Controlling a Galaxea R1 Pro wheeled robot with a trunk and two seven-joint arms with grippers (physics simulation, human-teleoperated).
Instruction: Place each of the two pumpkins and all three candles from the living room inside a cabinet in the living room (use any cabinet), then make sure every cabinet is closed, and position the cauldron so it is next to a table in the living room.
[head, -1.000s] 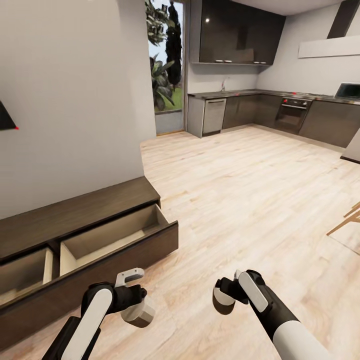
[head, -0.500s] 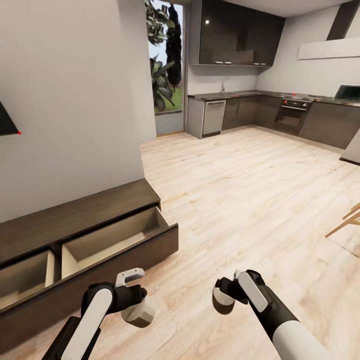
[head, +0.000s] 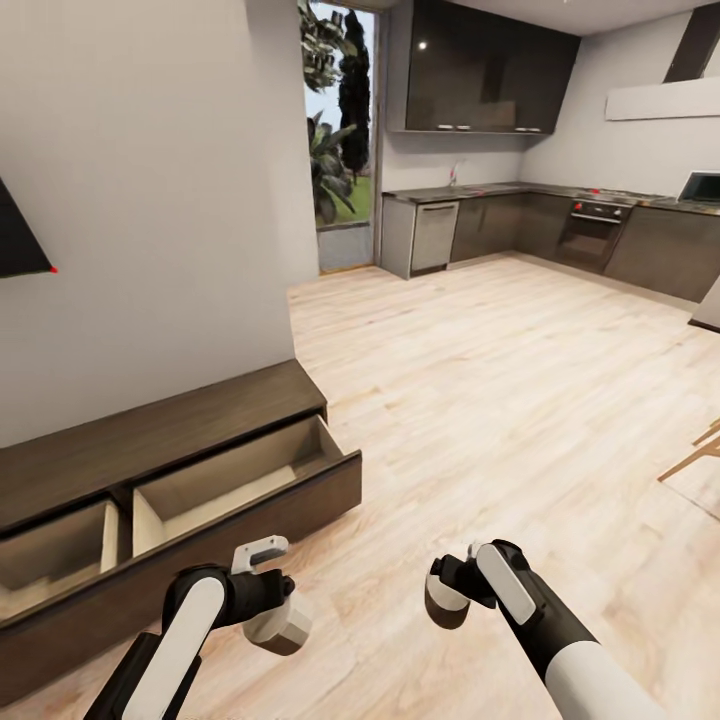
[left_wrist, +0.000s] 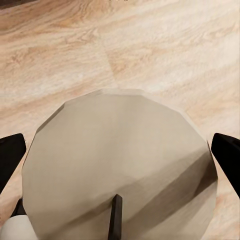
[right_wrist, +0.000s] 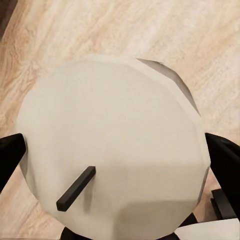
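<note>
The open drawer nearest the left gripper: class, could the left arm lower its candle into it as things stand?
Probably yes. The drawer is pulled open, nothing covers its top, and the left gripper, shut on its candle, hangs just beyond the drawer's front.

A light wooden floor (head: 480, 400) lies under both pincers and runs far ahead of them. Well ahead of the right pincer stands a dark kitchen (head: 560, 225) with an oven (head: 590, 232). A glass door (head: 338, 130) with green plants behind it is beyond the left pincer.
</note>
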